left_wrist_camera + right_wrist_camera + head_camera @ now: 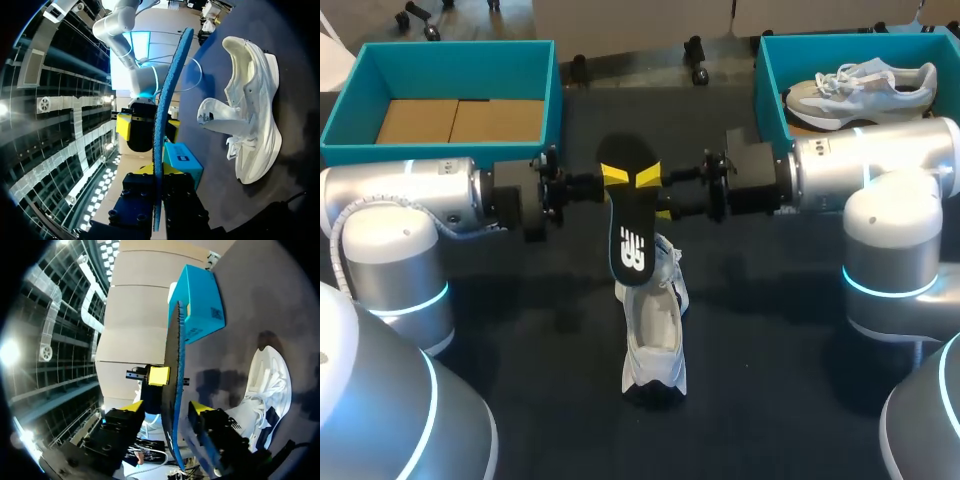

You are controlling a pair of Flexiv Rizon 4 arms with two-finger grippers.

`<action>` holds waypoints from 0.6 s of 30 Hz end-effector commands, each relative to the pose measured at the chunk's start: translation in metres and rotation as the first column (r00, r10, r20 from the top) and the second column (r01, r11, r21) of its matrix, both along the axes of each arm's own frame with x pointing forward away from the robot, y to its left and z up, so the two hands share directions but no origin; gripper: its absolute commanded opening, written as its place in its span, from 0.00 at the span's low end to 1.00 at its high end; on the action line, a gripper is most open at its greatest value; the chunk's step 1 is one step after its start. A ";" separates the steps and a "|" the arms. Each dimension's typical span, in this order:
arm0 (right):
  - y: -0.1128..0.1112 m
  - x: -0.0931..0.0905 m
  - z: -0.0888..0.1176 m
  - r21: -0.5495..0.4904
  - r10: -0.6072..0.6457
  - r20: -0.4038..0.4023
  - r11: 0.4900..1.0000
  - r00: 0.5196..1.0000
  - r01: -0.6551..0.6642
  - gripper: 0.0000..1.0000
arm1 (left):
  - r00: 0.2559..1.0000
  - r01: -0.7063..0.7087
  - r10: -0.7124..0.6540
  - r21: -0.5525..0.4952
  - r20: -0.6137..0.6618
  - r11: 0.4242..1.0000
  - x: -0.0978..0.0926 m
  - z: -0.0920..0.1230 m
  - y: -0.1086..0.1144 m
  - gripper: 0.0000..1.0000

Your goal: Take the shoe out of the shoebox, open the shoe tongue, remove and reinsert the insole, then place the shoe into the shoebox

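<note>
Above one white shoe, left fingers clamp one insole, right fingers spread around it.

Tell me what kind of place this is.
Probably a robot lab bench for shoe-handling trials: a dark table carrying a teal shoebox, a second shoebox and a white shoe, with the left gripper holding a black insole above it.

both arms lie level and point inward, the left arm from the table's left edge, the right arm from its right edge. their wrists meet over the table's middle, tip to tip. the left gripper is clamped on the insole. the right gripper has its fingers spread, one on either side of the insole.
</note>
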State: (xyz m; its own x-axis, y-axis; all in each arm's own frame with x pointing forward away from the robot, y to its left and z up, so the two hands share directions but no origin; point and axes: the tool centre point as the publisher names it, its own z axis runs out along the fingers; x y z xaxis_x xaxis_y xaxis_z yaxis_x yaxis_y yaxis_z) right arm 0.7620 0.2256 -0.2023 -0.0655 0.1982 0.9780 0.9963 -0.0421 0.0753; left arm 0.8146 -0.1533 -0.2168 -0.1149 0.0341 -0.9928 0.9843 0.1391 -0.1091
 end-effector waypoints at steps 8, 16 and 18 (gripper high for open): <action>-0.029 -0.010 0.006 -0.070 0.062 0.061 0.996 0.996 -0.058 1.00 | 0.996 0.054 -0.048 0.071 -0.080 0.996 -0.024 0.016 0.025 0.00; -0.043 -0.021 -0.003 -0.151 0.165 0.101 0.977 0.981 -0.149 1.00 | 0.981 0.136 -0.113 0.146 -0.157 0.980 -0.056 0.028 0.039 0.00; -0.046 -0.024 -0.006 -0.160 0.213 0.100 0.968 0.972 -0.196 1.00 | 0.976 0.156 -0.127 0.161 -0.179 0.974 -0.061 0.031 0.041 0.00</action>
